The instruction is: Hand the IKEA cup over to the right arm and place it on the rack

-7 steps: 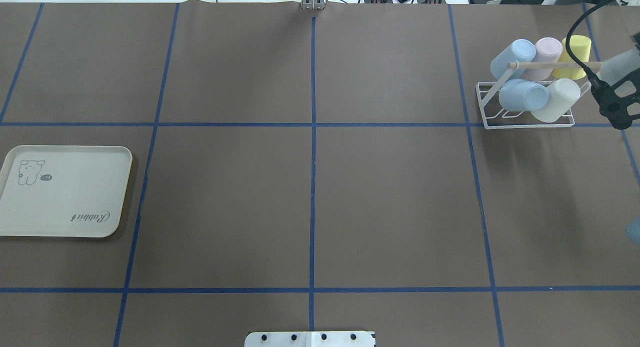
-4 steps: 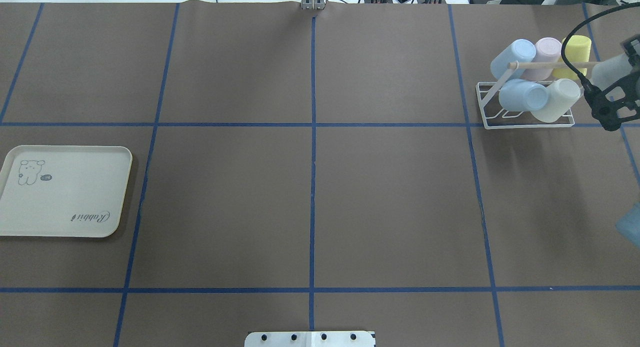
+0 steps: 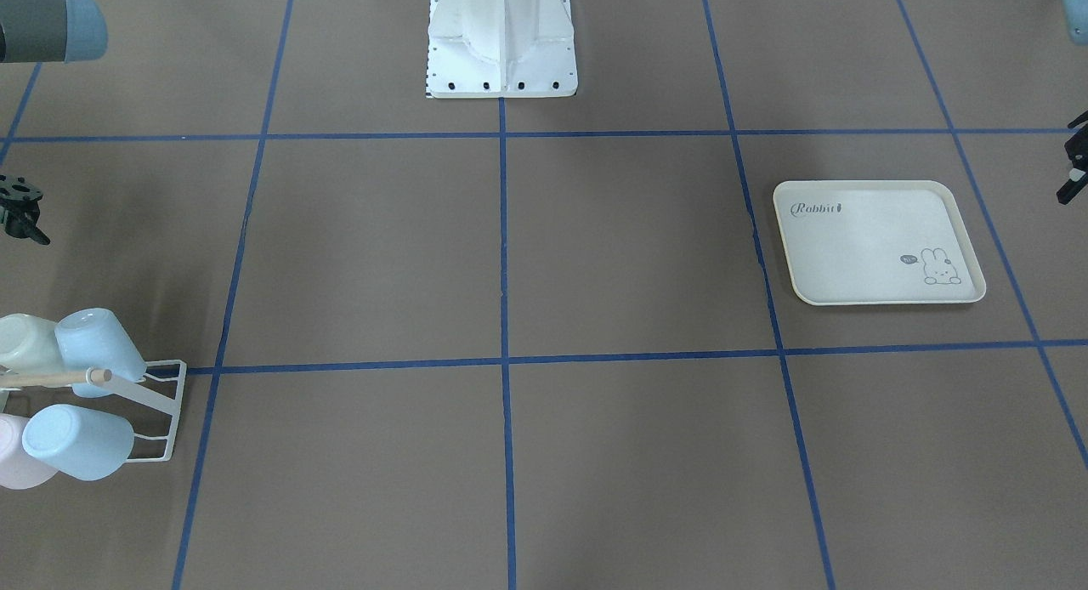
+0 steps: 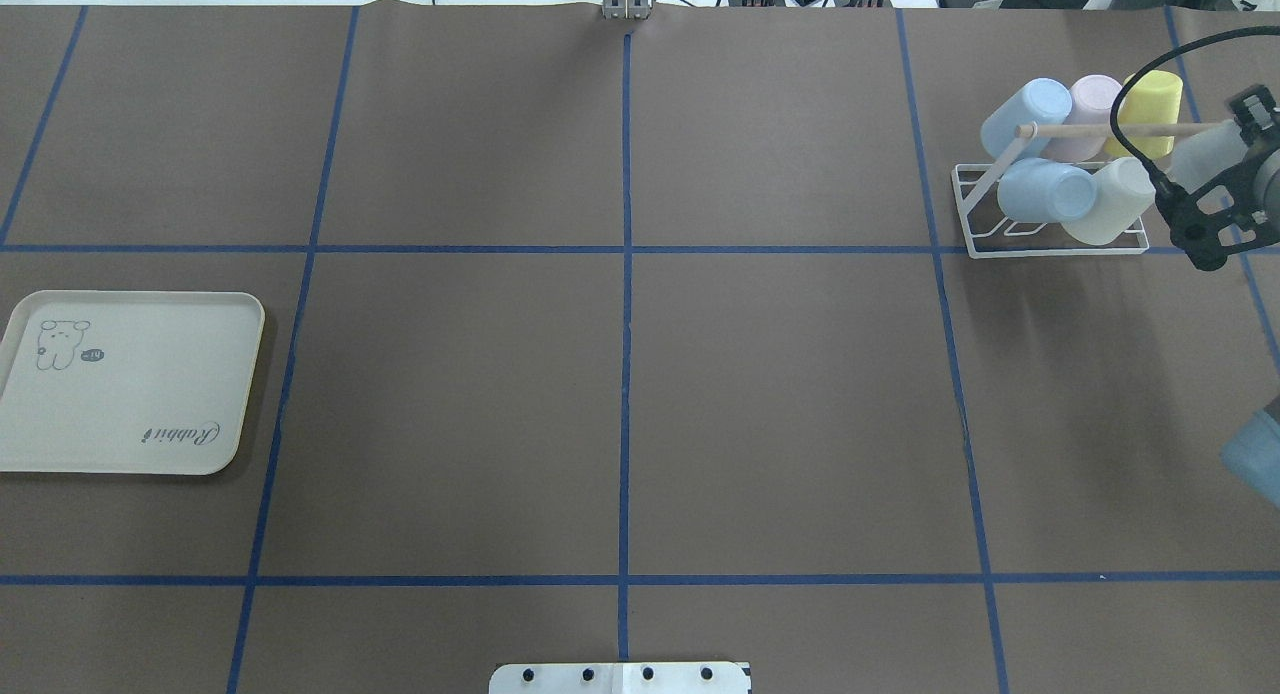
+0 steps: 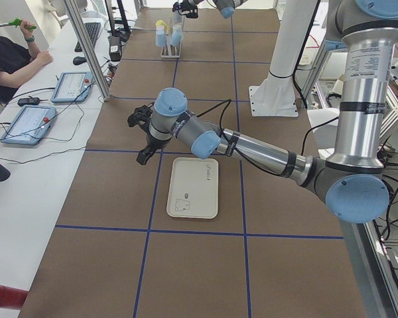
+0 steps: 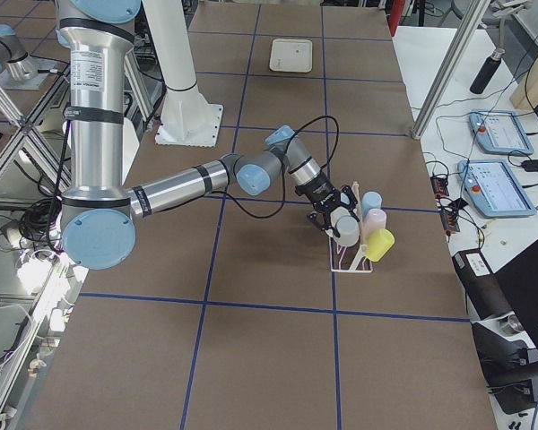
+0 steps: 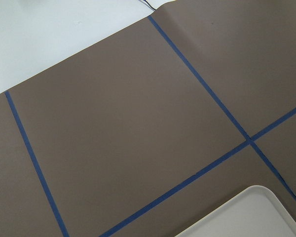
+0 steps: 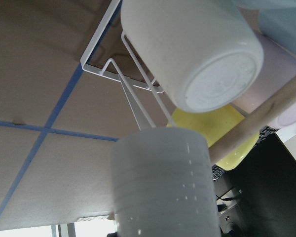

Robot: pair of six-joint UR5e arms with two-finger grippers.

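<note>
Your right gripper (image 4: 1215, 174) is clamped on the cup (image 4: 1198, 152), a pale grey-white one. It holds the cup in the air just beside the rack (image 4: 990, 179), at the end where the dowel (image 4: 1090, 130) points. So the grasp is done, in my judgement, and only the placing is left.

The relation you must watch is this: from the gripper, the rack lies straight ahead. In the right wrist view the long axis of the cup runs away from the camera. A white prong (image 8: 130, 101) rises from the base of the rack up to the far end of the cup. I cannot tell if the prong is inside the cup or only behind it. The cream cup (image 8: 197, 54) and the yellow cup (image 8: 219, 129) are very near, so there is little room to the side.

The rack carries five cups: two blue, one pink, the yellow and the cream one, all tilted.

The left gripper (image 5: 140, 136) hangs over the bench (image 4: 780, 394) near the tray (image 4: 130, 384), well apart from the rack. Whether its jaws stand apart, I cannot tell.
</note>
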